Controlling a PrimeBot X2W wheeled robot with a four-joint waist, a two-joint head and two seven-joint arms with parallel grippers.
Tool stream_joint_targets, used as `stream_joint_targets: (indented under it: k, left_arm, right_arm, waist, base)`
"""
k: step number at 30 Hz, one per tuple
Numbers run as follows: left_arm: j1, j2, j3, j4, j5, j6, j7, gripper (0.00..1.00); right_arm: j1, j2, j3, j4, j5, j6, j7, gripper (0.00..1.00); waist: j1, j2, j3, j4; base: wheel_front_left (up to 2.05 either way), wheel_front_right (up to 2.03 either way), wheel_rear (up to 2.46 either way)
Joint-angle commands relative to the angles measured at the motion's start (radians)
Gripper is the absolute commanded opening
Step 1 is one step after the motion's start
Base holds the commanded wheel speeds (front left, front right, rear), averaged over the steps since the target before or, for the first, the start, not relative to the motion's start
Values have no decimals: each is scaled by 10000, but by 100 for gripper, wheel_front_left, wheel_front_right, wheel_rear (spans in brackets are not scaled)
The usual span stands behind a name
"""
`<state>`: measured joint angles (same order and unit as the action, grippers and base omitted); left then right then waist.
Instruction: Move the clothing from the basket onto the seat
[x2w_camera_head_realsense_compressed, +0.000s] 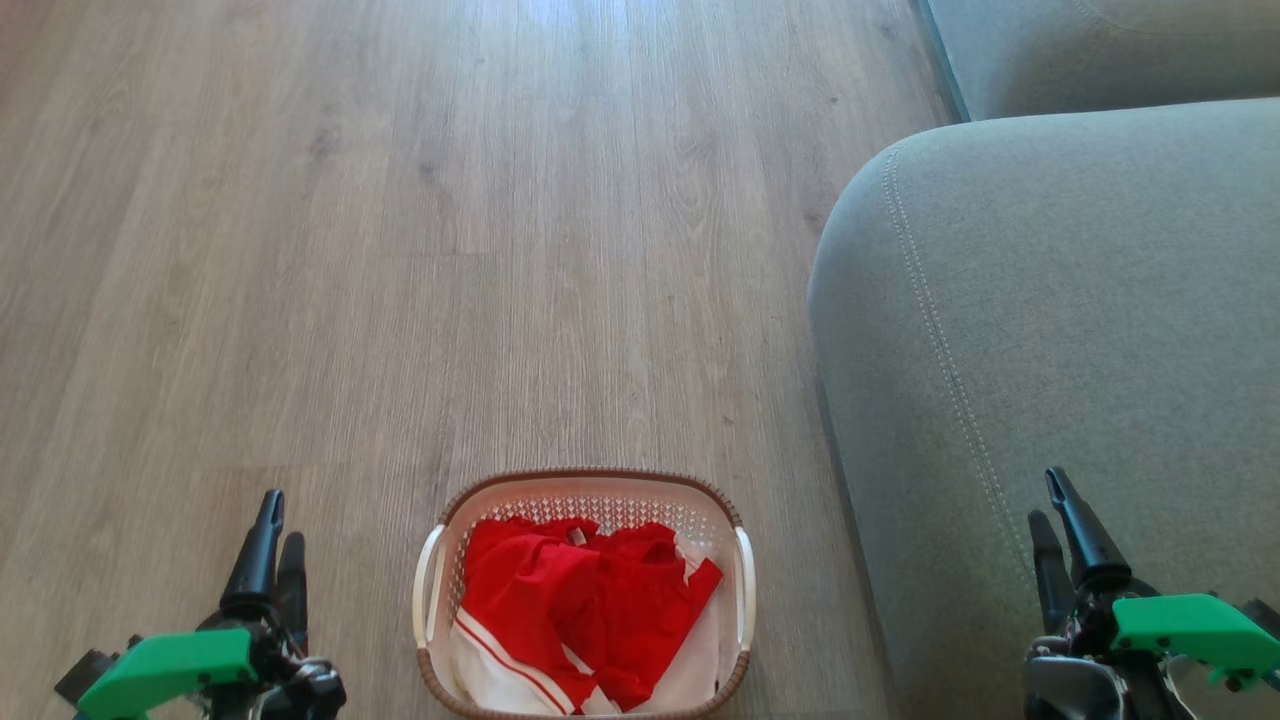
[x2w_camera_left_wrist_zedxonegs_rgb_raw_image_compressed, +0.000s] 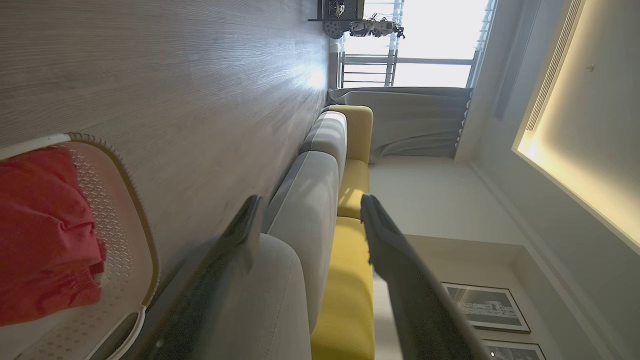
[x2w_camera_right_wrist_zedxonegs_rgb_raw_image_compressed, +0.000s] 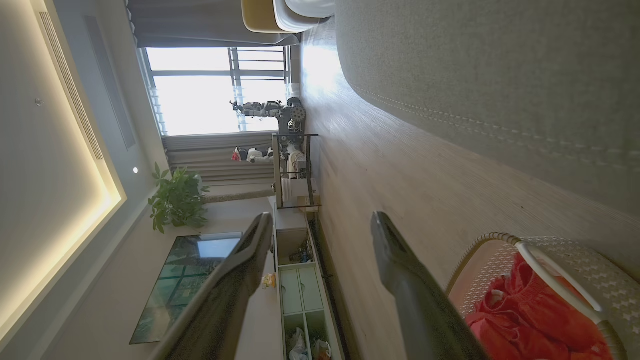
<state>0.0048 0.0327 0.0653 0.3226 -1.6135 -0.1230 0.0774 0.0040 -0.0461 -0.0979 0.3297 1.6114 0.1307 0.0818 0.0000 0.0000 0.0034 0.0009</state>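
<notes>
1. The clothing (x2w_camera_head_realsense_compressed: 585, 610) is lying bunched inside the basket (x2w_camera_head_realsense_compressed: 590, 478), with red folds uppermost and white panels with striped trim showing at the near end. Nothing is gripping it.
2. The basket is sitting on the wooden floor (x2w_camera_head_realsense_compressed: 400, 250), close in front of the robot and roughly midway between its arms. One white handle is facing each side.
3. The seat (x2w_camera_head_realsense_compressed: 1080, 300) is lying to the robot's right. Its rounded, double-stitched edge is near the basket but not touching it.
4. The left gripper (x2w_camera_head_realsense_compressed: 282, 520) is hovering over the floor left of the basket, its fingers parted and empty, as the left wrist view shows. The right gripper (x2w_camera_head_realsense_compressed: 1044, 497) is showing against the near part of the seat, its fingers likewise spread with nothing between them.
5. Judging from this, the step in hand is the first reach into the basket.
   - The right arm is looking like the better choice, since it is nearer the seat.
   - It should be coming down from above onto the thickest red fold, with the fingers wide and well inside the rim and handles.
   - It should be pinching deep enough to catch several layers.
   - Lifting straight up until the trailing fabric clears the rim matters, because a snagged hem is likely to drag or tip so light a basket.
</notes>
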Motion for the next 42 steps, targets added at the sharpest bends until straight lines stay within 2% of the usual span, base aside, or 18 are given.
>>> stream_joint_targets:
  k: [1, 16, 33, 42]
  left_arm:
    - [-463, 95, -38, -449, 19, -10, -100, 100]
    - [-544, 107, -129, -1050, 1067, -19, -574, 100]
    - [-545, 118, -260, -1618, 3914, -29, -1042, 100]
    - [-519, 125, -378, -1838, 5788, -6, -1305, 100]
  right_arm:
    - [-470, -39, 21, -410, -28, 0, -123, 100]
    - [-622, -39, 324, -1093, -996, 0, -596, 100]
    - [-711, -44, 873, -1523, -3442, 0, -1067, 100]
    - [-771, -46, 1035, -1717, -4972, 0, -1333, 100]
  waist:
    - [0, 0, 0, 0]
    - [0, 0, 11, -36]
    - [0, 0, 36, -65]
    - [0, 0, 43, -88]
  base:
    - [0, 0, 0]
    - [0, 0, 0]
    - [0, 0, 0]
    - [0, 0, 0]
